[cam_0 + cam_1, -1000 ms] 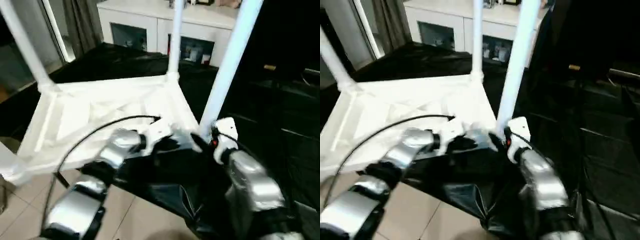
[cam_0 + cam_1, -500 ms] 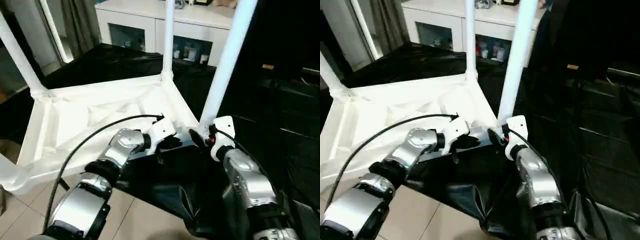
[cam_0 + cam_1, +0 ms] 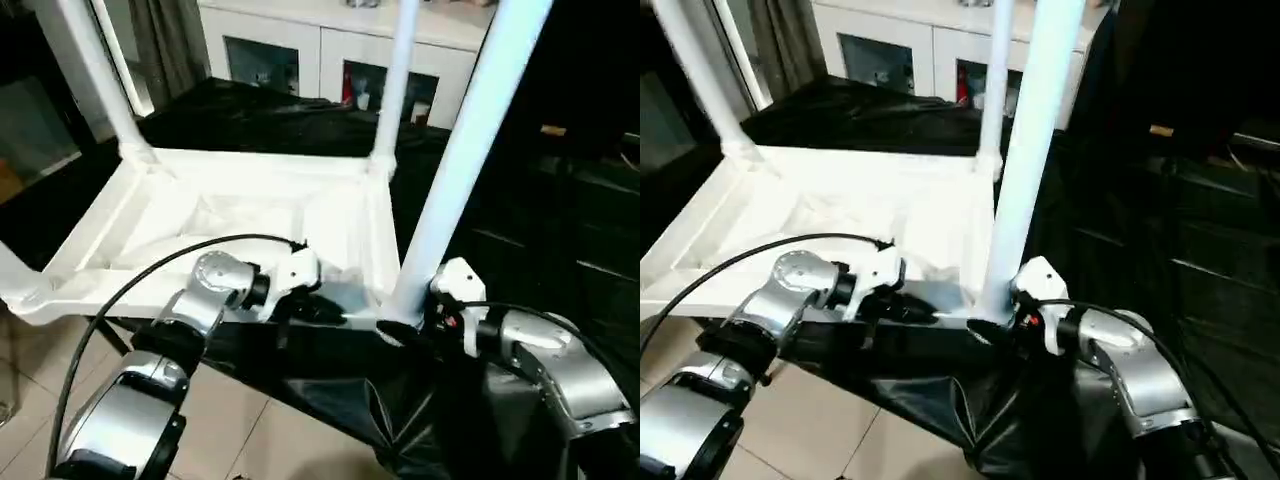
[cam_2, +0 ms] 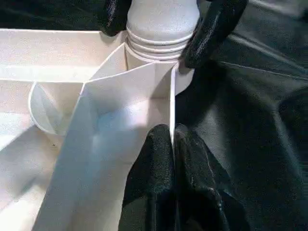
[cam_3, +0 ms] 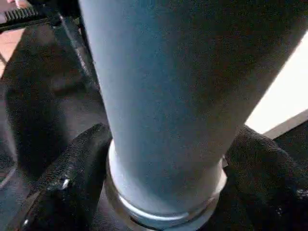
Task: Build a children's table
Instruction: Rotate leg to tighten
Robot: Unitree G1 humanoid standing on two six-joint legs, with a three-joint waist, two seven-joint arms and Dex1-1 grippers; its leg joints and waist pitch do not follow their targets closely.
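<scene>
The white children's table lies upside down on a black cloth, its ribbed top point(image 3: 250, 200) facing up and its legs pointing upward. My left gripper point(image 4: 173, 144) is shut on the thin rim wall of the top, just beside the near right corner socket. From that socket rises the near right leg point(image 3: 460, 170). My right gripper point(image 5: 166, 192) stands open astride this leg's base, one black finger point(image 4: 216, 29) on each side, close against the collar. Two more legs point(image 3: 395, 80) point(image 3: 100, 80) stand at the far corners.
A white cabinet with glass doors point(image 3: 300, 50) stands behind the table. The black cloth point(image 3: 250, 110) drapes over the support and hangs down at the front point(image 3: 380, 420). Tiled floor point(image 3: 260, 440) lies below. A black cable point(image 3: 130, 290) arcs over my left forearm.
The table has shifted and turned a little. My right gripper's fingers have spread wider around the leg's base. The left gripper keeps its hold on the rim.
</scene>
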